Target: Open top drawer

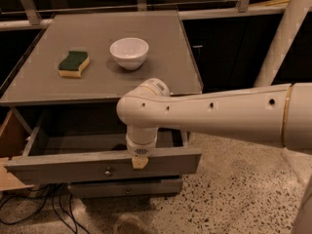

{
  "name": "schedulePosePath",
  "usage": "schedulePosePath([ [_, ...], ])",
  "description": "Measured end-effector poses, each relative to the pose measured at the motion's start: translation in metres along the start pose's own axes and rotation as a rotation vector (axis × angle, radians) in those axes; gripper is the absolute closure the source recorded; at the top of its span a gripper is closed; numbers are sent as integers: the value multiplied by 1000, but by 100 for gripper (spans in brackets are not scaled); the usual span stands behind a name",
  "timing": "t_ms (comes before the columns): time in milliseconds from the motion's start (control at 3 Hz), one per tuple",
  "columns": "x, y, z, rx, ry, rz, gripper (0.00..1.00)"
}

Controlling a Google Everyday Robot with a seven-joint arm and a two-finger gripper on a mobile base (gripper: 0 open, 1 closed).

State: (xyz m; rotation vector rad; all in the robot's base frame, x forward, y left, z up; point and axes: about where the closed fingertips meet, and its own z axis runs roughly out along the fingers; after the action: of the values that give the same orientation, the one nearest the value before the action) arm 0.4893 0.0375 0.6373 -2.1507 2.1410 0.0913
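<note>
The top drawer (63, 167) is a grey wooden drawer with a small round metal knob (107, 170) at the centre of its front. It stands pulled well out from under the grey table top (102, 77), and its inside looks dark and bare. My white arm reaches in from the right. My gripper (140, 162) hangs at the drawer's front panel, just right of the knob, with a tan fingertip (140, 163) showing over the panel's top edge.
A white bowl (129, 52) and a green-and-yellow sponge (74, 64) sit on the table top. A slimmer lower drawer (126, 188) is shut below. Cables (53, 211) lie on the speckled floor at left. A brown box (9, 140) stands at the left edge.
</note>
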Motion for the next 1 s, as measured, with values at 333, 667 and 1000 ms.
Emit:
schedulePosePath([
  [333,0,14,-3,-1,-9,27,100],
  [667,-2,18,-3,0,-20,42,100],
  [1000,-1,33,-8,-3,-33,73,100],
])
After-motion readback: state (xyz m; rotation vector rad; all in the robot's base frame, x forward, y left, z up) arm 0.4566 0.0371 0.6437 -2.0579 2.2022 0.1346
